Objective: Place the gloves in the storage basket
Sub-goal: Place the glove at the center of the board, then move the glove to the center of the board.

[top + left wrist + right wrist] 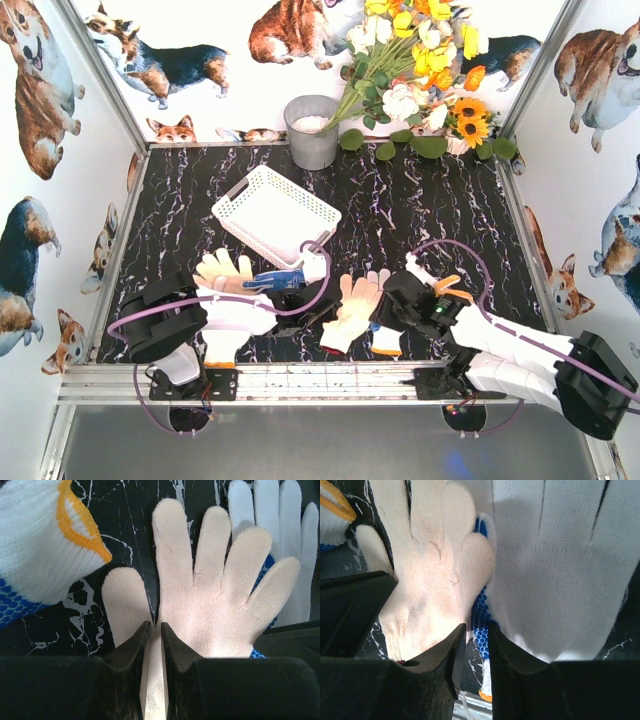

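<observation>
Several gloves lie near the table's front. A cream glove [356, 305] lies flat at the centre, fingers spread; it also shows in the left wrist view [215, 590] and the right wrist view [425, 570]. My left gripper [316, 300] [155, 625] is shut on its fabric between thumb and forefinger. A white glove [560, 555] [280, 525] lies beside it over a blue-dotted glove [482, 615]. My right gripper [392, 302] [476, 626] hovers over these, jaws almost together, nothing clearly pinched. Another cream glove [222, 270] lies left. The white lattice storage basket [240, 195] stands behind, holding no gloves.
A grey metal bucket [312, 130] and a bunch of flowers [420, 70] stand at the back. A white glove with an orange cuff [228, 330] [45, 555] lies by the left arm. The metal front rail [320, 382] runs just in front of the gloves' cuffs.
</observation>
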{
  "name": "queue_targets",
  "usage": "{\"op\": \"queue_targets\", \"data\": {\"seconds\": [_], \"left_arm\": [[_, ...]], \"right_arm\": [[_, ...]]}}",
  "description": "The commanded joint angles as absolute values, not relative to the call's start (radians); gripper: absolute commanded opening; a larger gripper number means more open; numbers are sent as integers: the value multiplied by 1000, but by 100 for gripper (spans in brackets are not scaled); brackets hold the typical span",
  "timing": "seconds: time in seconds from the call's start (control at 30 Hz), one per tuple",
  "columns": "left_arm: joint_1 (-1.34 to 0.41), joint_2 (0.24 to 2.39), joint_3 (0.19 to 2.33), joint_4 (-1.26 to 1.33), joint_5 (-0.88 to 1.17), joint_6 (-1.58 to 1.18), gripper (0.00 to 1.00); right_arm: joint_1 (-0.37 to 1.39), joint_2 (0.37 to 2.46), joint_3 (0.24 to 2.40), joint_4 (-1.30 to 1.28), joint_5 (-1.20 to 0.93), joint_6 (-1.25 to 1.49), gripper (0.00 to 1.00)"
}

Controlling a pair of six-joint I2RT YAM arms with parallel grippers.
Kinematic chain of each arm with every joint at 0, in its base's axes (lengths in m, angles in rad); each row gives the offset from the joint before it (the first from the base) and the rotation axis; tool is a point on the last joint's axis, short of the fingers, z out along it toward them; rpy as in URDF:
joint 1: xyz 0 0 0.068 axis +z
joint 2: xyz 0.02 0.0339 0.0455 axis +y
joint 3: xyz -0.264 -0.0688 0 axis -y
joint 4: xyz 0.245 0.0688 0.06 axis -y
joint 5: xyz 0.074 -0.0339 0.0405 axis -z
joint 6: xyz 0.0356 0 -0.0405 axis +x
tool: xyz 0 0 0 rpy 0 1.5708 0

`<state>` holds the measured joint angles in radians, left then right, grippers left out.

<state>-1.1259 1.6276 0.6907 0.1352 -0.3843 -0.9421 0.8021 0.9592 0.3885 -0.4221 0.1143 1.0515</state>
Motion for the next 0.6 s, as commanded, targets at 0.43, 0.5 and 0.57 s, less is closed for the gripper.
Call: {"op": "queue_targets", "data": {"seconds": [0.43,0.5,0.57], "left_arm": [[-1117,1537,597,75,-454,-975,10],[-1117,1525,583,75,-457,-982,9],[-1117,1515,575,75,-457,-987,10]], "right_arm": [[798,1092,446,-190,-41,1060,31],[798,1111,450,-178,-40,1056,31],[798,1143,455,-169,-34,1051,31]]}}
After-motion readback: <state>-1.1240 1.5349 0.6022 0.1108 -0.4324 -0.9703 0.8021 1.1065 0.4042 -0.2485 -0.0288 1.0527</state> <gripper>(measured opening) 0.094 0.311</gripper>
